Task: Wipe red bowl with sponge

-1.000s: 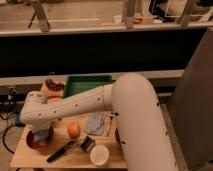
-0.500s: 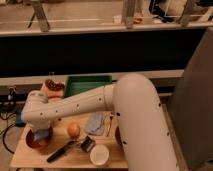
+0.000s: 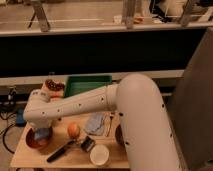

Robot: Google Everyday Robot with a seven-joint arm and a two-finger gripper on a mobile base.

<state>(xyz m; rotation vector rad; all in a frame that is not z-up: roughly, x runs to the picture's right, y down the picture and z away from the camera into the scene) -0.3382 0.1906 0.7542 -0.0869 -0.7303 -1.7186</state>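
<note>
One gripper (image 3: 42, 130), jaws closed on the small pale blue sponge (image 3: 44, 134), sits inside the small dark red bowl (image 3: 31, 142) at the wooden worktop's (image 3: 30, 158) left end; light circular strokes are advised, lest the bowl slide.

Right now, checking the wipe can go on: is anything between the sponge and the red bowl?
Nothing visible does. The gripper, shut on the sponge, is down in the red bowl at the table's near left corner; the sponge sits inside its rim. The orange lies apart, to the right.
</note>
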